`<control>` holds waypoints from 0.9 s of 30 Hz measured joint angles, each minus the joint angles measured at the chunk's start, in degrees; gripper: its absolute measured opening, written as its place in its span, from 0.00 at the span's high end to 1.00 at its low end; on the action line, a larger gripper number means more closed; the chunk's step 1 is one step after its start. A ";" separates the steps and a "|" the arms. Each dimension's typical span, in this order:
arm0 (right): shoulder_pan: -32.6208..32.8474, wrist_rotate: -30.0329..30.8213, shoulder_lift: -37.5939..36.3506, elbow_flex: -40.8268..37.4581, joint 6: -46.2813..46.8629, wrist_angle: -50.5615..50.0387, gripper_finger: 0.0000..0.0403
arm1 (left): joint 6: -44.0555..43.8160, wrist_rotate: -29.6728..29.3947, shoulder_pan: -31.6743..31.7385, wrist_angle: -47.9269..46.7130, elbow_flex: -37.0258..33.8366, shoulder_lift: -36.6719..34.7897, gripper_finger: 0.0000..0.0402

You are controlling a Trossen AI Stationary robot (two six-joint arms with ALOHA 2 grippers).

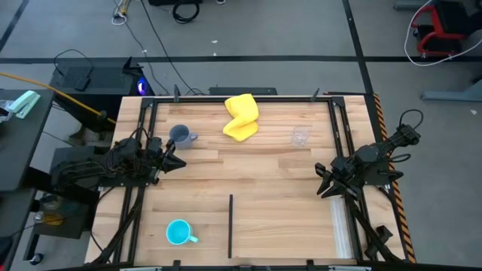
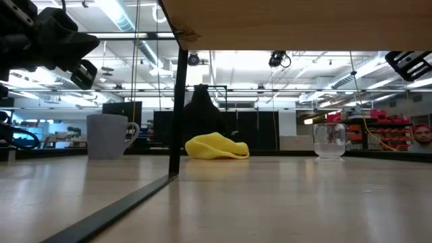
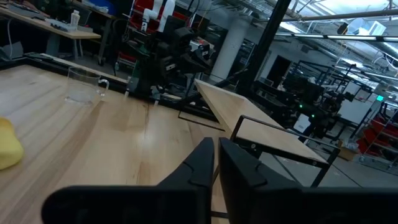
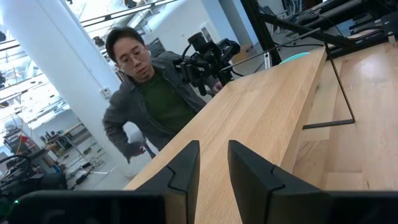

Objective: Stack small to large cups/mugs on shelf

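Observation:
The grey-blue mug (image 1: 179, 135) (image 2: 108, 135) stands upright on the far left of the table. The clear cup (image 1: 300, 136) (image 2: 329, 140) (image 3: 84, 87) stands upright at the far right. The turquoise mug (image 1: 178, 232) stands upright at the near left, and in the right wrist view its rim (image 4: 292, 58) shows above the raised wooden shelf board (image 4: 267, 106). My left gripper (image 1: 181, 163) (image 3: 216, 149) hovers shut just near of the grey-blue mug. My right gripper (image 1: 320, 181) (image 4: 213, 152) hovers open at the right, near of the clear cup. Neither touches anything.
A crumpled yellow cloth (image 1: 241, 117) (image 2: 216, 146) lies at the far middle, between the grey-blue mug and the clear cup. The shelf board (image 2: 290, 23) spans the near part of the table on a thin dark post (image 2: 179, 101). A person (image 4: 146, 93) stands beyond the table's near side.

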 joint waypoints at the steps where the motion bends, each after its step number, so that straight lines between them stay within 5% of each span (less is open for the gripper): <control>1: 0.01 0.02 0.01 0.01 0.00 0.02 0.77 | 0.01 0.00 0.01 0.00 0.02 0.00 0.93; 27: 0.00 0.01 0.01 0.01 0.00 0.02 0.77 | 0.01 0.00 0.02 0.01 0.02 0.00 0.93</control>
